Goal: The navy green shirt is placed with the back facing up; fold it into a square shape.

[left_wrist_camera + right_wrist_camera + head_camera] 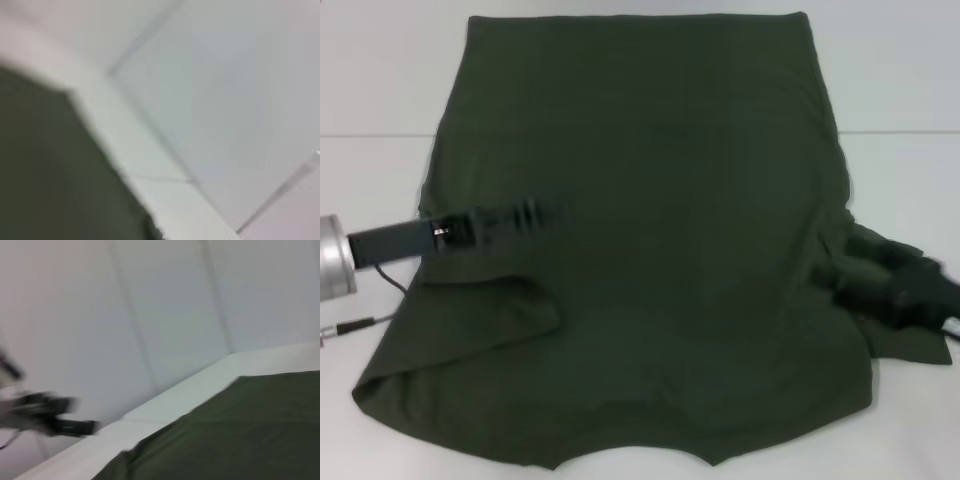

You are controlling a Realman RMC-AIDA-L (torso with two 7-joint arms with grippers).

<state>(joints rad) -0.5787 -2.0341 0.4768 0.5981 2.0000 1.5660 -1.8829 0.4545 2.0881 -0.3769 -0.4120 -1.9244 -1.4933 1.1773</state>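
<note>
The navy green shirt (pixel 650 230) lies spread flat on the white table (pixel 380 80) with its plain side up, hem at the far end and collar toward the near edge. Its left sleeve (pixel 490 310) is folded inward onto the body. My left gripper (pixel 542 216) reaches in from the left, high over the shirt's left half. Over on the other side, my right gripper (pixel 850 262) sits at the right edge of the shirt, by the right sleeve (pixel 910 345). The left wrist view shows a corner of the shirt (pixel 45 170). More of the shirt (pixel 240 430) shows in the lower right of the right wrist view.
White table surface surrounds the shirt, with a seam line (pixel 370 135) running across the far part. A thin cable (pixel 380 275) hangs from the left arm near the table's left edge. The left arm (pixel 45 415) shows far off in the right wrist view.
</note>
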